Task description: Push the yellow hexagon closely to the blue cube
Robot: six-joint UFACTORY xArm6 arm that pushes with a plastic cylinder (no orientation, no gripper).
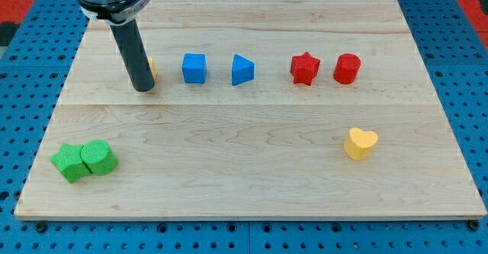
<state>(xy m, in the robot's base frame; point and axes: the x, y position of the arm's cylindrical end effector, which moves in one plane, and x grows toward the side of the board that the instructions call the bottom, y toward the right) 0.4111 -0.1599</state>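
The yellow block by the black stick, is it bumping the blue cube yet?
Apart. The camera view shows bare wood between the yellow hexagon, mostly hidden behind my tip, and the blue cube to its right.

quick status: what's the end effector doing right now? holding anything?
No gripper: my tip is a bare rod and holds nothing.
It sits at the view's left of the yellow hexagon, mostly hiding it; contact cannot be told. The blue cube lies just right.

Robotics lab: wooden board (252, 139) on blue perforated bench (23, 78).
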